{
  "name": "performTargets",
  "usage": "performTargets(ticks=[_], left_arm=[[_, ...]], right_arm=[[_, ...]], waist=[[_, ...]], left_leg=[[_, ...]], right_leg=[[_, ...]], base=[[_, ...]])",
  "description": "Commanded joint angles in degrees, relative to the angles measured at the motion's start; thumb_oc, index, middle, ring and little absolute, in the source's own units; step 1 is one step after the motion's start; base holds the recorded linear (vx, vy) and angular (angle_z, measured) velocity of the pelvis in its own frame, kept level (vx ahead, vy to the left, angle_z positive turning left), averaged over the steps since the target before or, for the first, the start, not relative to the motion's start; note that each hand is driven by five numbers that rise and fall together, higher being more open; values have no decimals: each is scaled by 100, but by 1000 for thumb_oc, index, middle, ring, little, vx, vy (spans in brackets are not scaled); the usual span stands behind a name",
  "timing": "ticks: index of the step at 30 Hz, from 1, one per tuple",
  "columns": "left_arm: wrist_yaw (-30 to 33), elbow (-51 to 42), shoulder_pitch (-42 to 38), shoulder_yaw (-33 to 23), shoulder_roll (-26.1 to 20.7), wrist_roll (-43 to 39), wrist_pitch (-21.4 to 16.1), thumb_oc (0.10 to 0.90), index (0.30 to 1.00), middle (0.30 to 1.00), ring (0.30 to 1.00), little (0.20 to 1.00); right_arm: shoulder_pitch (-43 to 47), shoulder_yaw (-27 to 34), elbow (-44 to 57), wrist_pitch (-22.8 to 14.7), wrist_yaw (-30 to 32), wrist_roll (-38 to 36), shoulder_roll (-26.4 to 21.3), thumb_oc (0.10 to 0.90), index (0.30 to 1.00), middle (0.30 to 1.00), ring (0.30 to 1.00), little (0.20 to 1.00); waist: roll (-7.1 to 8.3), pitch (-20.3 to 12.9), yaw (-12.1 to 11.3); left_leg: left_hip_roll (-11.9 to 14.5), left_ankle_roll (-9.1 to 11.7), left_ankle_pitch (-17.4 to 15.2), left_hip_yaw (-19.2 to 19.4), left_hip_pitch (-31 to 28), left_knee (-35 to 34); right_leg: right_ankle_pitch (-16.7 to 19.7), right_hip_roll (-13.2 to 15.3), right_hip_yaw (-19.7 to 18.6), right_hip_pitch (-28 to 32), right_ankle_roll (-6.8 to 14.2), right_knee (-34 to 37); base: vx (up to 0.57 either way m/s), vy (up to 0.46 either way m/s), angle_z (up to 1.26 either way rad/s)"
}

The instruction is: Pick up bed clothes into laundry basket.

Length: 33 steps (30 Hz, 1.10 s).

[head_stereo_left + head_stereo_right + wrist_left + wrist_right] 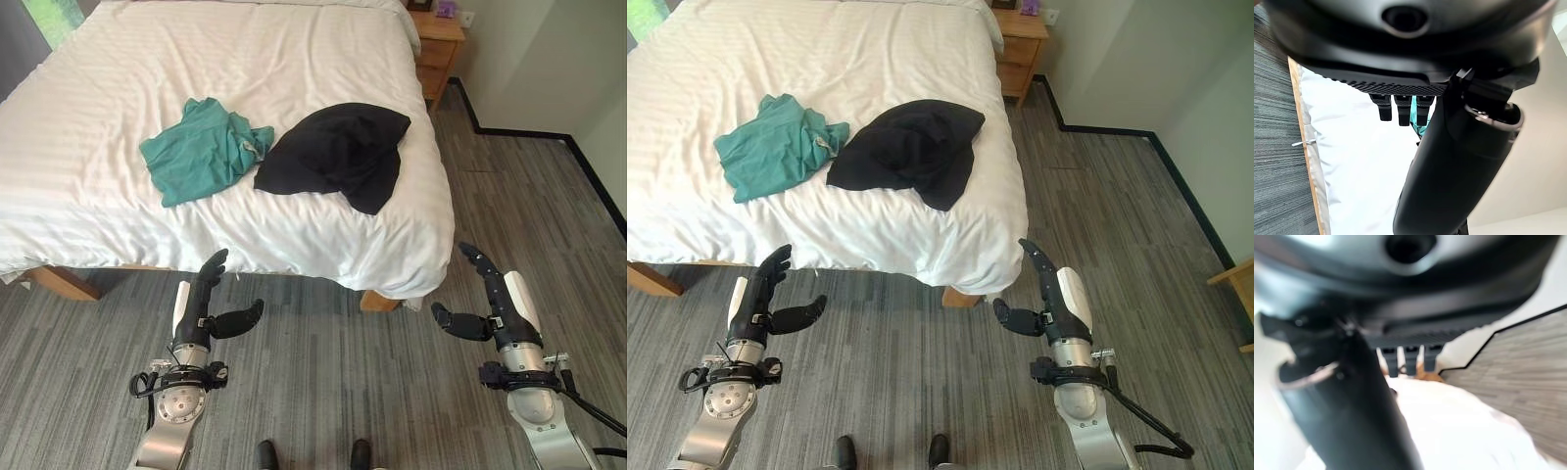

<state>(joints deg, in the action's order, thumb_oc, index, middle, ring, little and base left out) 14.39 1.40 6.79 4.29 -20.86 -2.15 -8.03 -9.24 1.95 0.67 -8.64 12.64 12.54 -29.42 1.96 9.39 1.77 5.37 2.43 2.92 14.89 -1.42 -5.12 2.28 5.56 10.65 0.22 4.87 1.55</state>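
Note:
A crumpled green garment (201, 149) lies on the white bed (118, 215), near its front half. Right beside it, towards the bed's right edge, lies a black garment (338, 152) with a corner pointing at the front edge. Both hands hover over the floor in front of the bed, short of the clothes. My left hand (201, 299) is open, fingers straight and thumb out, below the green garment (1413, 113). My right hand (490, 294) is open too, off the bed's front right corner. Neither hand holds anything.
A wooden nightstand (438, 49) stands at the bed's far right corner by the wall. Grey striped carpet (323, 382) spreads in front of and to the right of the bed. Wooden bed legs (64, 282) show under the front edge.

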Motion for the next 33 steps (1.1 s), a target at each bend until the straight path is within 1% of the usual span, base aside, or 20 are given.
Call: performTargets(ticks=[1, 2, 3, 4, 5, 6, 7, 8, 9, 10, 11, 16, 18, 23, 29, 31, 32, 33], left_arm=[[86, -634, -415, -117, -506, 2, -405, 800, 900, 900, 900, 900], [88, -643, -419, -100, -493, 22, -395, 800, 900, 900, 900, 900], [94, -647, -433, -44, -451, 18, -395, 800, 900, 900, 900, 900], [96, -626, -436, 27, -365, -24, -399, 800, 900, 900, 900, 900], [167, -532, -438, 7, -360, -10, -386, 800, 900, 900, 900, 900], [88, -622, -480, 65, -358, -105, -452, 800, 900, 900, 900, 900], [-38, -685, -516, 184, -403, -93, -437, 800, 900, 900, 900, 900], [-104, -700, -472, 218, -402, -129, -451, 800, 900, 900, 900, 900], [-168, -712, -390, 240, -364, -158, -459, 800, 900, 900, 900, 900], [-173, -719, -370, 243, -368, -160, -459, 800, 900, 900, 900, 900], [-244, -748, -200, 195, -326, -139, -497, 800, 900, 900, 900, 900], [-384, -754, 58, 190, -308, -163, -450, 800, 900, 900, 900, 900], [-382, -736, 77, 209, -302, -137, -437, 800, 900, 900, 900, 900], [-350, -723, 94, 228, -285, -105, -422, 800, 900, 900, 900, 900], [-280, -756, 166, 139, -271, -140, -417, 800, 900, 900, 900, 900], [-208, -710, 131, 101, -260, -139, -424, 800, 900, 900, 900, 900], [-173, -683, 110, 61, -268, -127, -417, 800, 900, 900, 900, 900], [-134, -648, 107, 33, -280, -132, -406, 800, 900, 900, 900, 900]], right_arm=[[238, 249, 345, -219, 252, -58, 173, 800, 900, 900, 900, 900], [242, 242, 363, -225, 252, -43, 202, 800, 900, 900, 900, 900], [222, 237, 364, -223, 246, -32, 232, 800, 900, 900, 900, 900], [140, 269, 373, -233, 249, -26, 253, 800, 900, 900, 900, 900], [222, 191, 317, -227, 260, 31, 126, 800, 900, 900, 900, 900], [136, 248, 401, -240, 281, -51, 207, 800, 900, 900, 900, 900], [140, 161, 491, -241, 260, 44, 132, 800, 900, 900, 900, 900], [66, 178, 485, -227, 263, 19, 229, 800, 900, 900, 900, 900], [-18, 192, 493, -230, 237, 44, 301, 800, 900, 900, 900, 900], [-42, 193, 506, -228, 234, 47, 306, 800, 900, 900, 900, 900], [-76, 201, 484, -258, 208, 60, 328, 800, 900, 900, 900, 900], [-172, 145, 489, -247, 105, 18, 299, 800, 900, 900, 900, 900], [-214, 141, 509, -245, 115, -16, 347, 800, 900, 900, 900, 900], [-263, 148, 520, -223, 155, 9, 387, 800, 900, 900, 900, 900], [-225, 164, 537, -190, 209, 23, 375, 800, 900, 900, 900, 900], [-137, 203, 527, -173, 281, 70, 397, 800, 900, 900, 900, 900], [-76, 231, 525, -145, 310, 123, 401, 800, 900, 900, 900, 900], [-5, 247, 519, -101, 349, 165, 383, 800, 900, 900, 900, 900]], waist=[[87, 64, 123], [15, 114, 181], [-44, 162, 290], [-67, 169, 455], [-39, 167, 541], [19, 188, 554], [80, 142, 492], [103, 116, 479], [122, 41, 478], [118, 29, 467], [112, -110, 418], [99, -209, 349], [87, -216, 351], [79, -206, 372], [78, -202, 335], [75, -153, 308], [74, -99, 307], [80, -44, 332]], left_leg=[[29, -11, -715, -160, -432, 12], [34, -38, -756, -204, -503, 12], [0, -63, -812, -319, -630, 12], [-37, -66, -832, -451, -708, 12], [-137, -25, -856, -599, -717, 12], [-253, -40, -843, -751, -680, 12], [-312, -69, -860, -748, -643, 12], [-339, -83, -875, -724, -639, 12], [-347, -79, -904, -688, -657, 12], [-340, -77, -912, -680, -667, 12], [-335, -74, -956, -580, -701, 12], [-274, -43, -947, -449, -764, 12], [-256, -17, -934, -448, -743, 12], [-268, -2, -932, -450, -696, 12], [-294, -52, -996, -387, -770, 12], [-302, -107, -1010, -341, -799, 12], [-314, -137, -1025, -323, -826, 12], [-332, -161, -1041, -292, -859, 12]], right_leg=[[615, 901, -321, -675, 1011, -2082], [519, 757, -336, -875, 983, -2369], [176, 419, -476, -1049, 885, -2490], [-309, -94, -730, -1127, 701, -2210], [-510, -345, -842, -1002, 659, -1681], [-429, -314, -902, -896, 596, -1459], [-369, -146, -767, -758, 503, -1295], [-395, -124, -748, -647, 450, -1170], [-419, -161, -781, -542, 425, -1024], [-405, -171, -786, -519, 423, -988], [-405, -126, -720, -327, 398, -718], [-344, -105, -674, 16, 374, -284], [-359, -83, -649, 71, 370, -231], [-350, -49, -644, 101, 379, -180], [-322, -9, -692, 133, 415, -174], [-308, 16, -689, -34, 469, -483], [-215, 20, -702, -235, 568, -834], [-27, 36, -738, -446, 720, -1196]], base=[[59, 55, 17], [172, 116, 28], [307, 167, 28], [358, 173, 18], [210, 122, 50], [129, 68, 86], [31, -12, 123], [104, -52, 87], [61, -42, 52], [133, -38, 16], [100, -8, 10], [60, -6, -5], [17, 13, -8], [-3, 13, -1], [6, 39, -5], [-27, 43, -23], [-28, 51, -23], [-26, 60, -23]])
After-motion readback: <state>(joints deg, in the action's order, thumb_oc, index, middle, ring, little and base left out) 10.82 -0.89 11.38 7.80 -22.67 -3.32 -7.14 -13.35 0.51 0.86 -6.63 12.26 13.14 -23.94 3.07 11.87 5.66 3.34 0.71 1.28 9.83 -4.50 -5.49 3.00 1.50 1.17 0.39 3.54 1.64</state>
